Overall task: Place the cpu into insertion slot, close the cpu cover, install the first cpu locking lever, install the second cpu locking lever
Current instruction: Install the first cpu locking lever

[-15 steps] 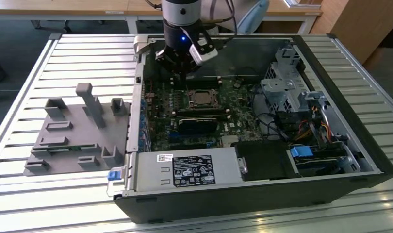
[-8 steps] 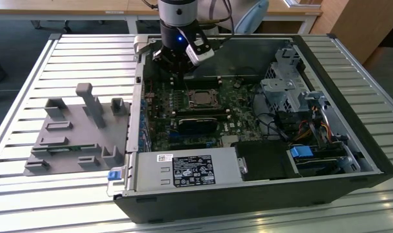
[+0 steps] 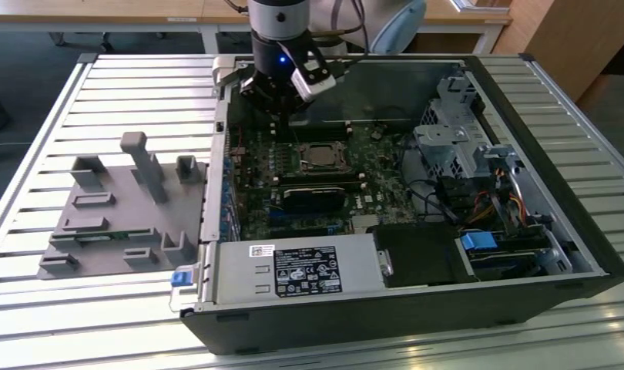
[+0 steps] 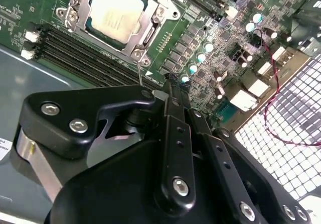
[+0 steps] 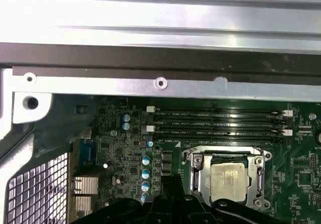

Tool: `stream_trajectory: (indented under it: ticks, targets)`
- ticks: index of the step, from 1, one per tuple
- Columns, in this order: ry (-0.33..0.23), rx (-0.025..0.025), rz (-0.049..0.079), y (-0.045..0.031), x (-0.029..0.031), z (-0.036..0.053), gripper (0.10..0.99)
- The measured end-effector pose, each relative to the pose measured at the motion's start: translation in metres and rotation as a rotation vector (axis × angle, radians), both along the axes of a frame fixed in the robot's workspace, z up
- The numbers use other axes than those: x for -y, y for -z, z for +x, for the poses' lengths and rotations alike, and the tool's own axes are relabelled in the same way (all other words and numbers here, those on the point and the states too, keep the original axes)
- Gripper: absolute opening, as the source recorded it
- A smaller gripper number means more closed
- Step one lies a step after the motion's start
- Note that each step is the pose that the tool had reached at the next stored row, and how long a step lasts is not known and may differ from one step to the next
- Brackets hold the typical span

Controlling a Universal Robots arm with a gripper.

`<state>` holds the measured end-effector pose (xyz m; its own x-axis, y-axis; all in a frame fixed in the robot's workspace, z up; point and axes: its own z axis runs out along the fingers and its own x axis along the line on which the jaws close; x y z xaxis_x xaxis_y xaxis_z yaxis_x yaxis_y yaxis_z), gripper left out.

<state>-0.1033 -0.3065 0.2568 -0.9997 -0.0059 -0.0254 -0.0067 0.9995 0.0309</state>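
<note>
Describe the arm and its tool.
The arm is a silver-grey cylinder with a black collar, a lit blue light and a small white box at the wrist. The tool is matte black, built of jointed bars with silver screws.

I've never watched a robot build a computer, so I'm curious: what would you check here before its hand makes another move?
1. The cpu seated in the insertion slot: ok.
2. The cpu cover lying flat around the cpu: ok.
3. The thin locking lever laid down: not ok, it stands up by the cover's corner.
4. The hand above the board, close to that lever: ok.
5. The hand actually holding the lever: cannot tell.
</note>
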Motion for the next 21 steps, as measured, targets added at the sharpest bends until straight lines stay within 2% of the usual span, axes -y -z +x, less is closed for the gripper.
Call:
stream_trajectory:
  ticks: [11, 19, 21]
  targets:
    - [0.000, 0.0000, 0.000, 0.0030, -0.0079, -0.0016, 0.106]
    - [0.000, -0.0001, 0.000, 0.0048, -0.0176, -0.0019, 0.106]
    - [0.000, 0.0001, 0.000, 0.0052, -0.0185, -0.0018, 0.106]
